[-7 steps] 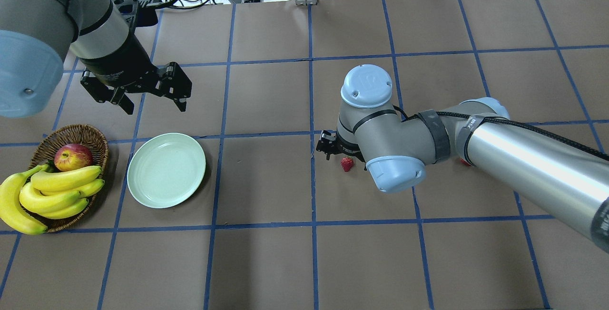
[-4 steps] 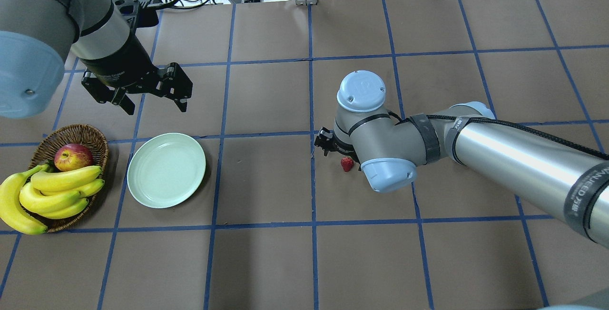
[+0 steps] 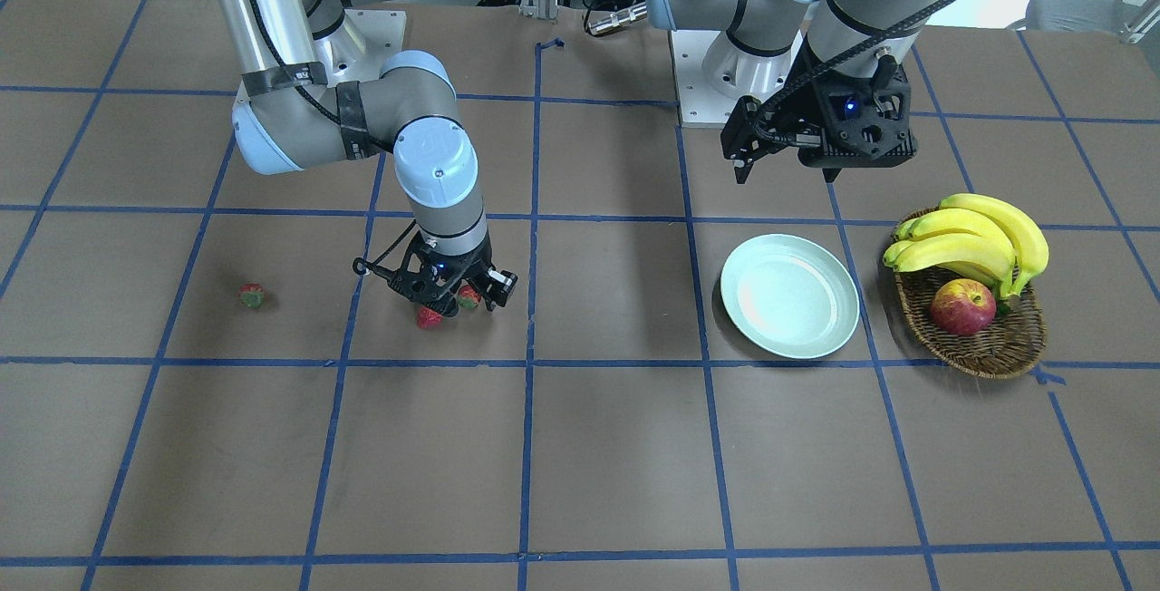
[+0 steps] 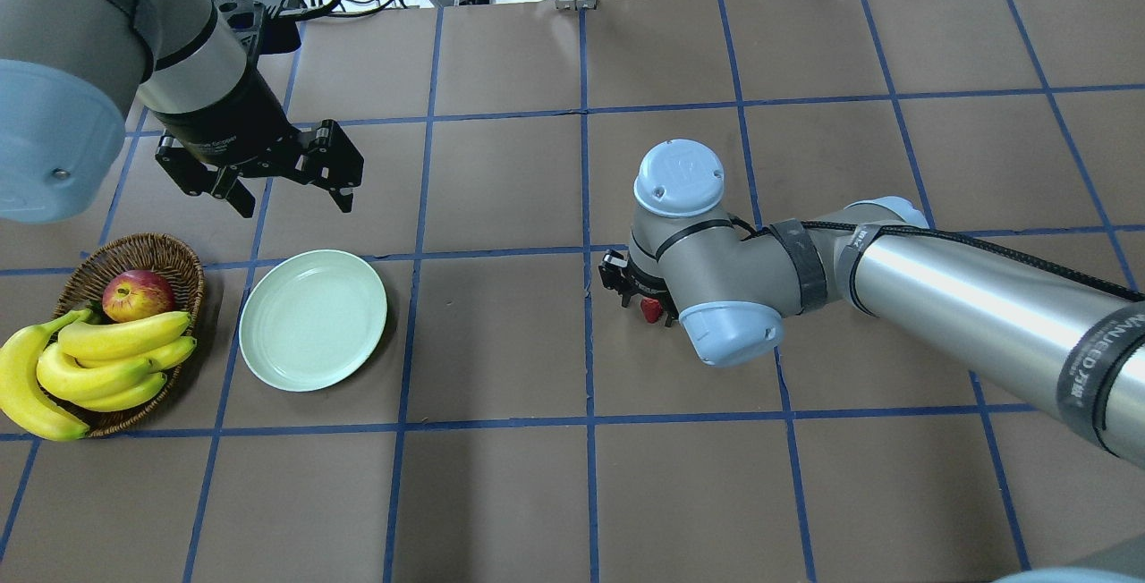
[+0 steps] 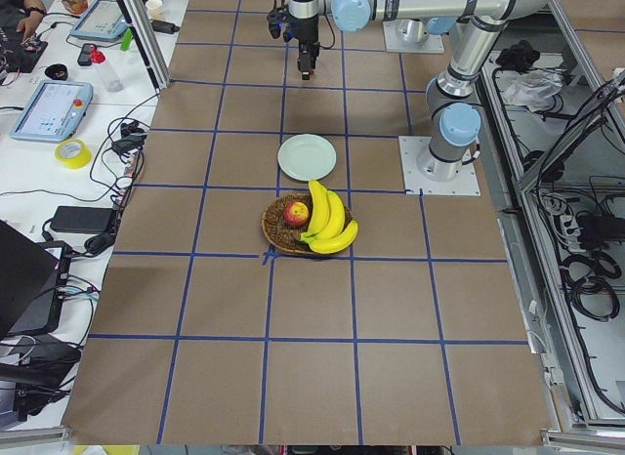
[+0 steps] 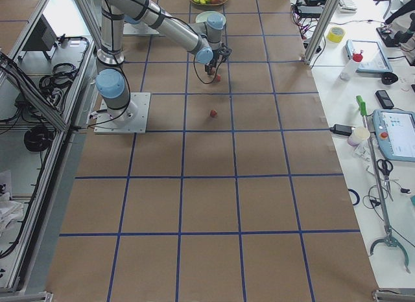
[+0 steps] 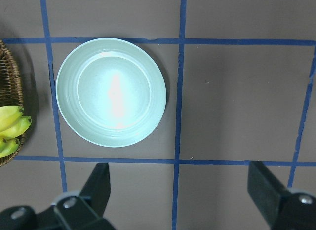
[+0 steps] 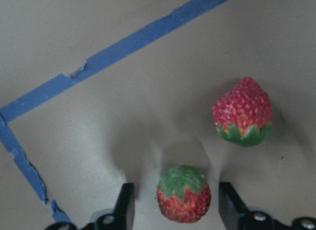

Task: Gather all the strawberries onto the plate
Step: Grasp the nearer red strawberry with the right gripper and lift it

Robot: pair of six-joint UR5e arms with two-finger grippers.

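**Right jaws astride a strawberry, not yet shut**

Right wrist view: one strawberry (image 8: 183,200) sits between the right jaws, which are open with a gap on either side. Its leafy top points ahead, so the long axis runs along the gap and closing should pinch the short width. The second strawberry (image 8: 243,117) lies just beyond, off to one side. The third strawberry (image 3: 252,295) is well apart on the counter (image 3: 580,446). The plate (image 3: 789,296) is empty, near the left jaws, which hang wide open.
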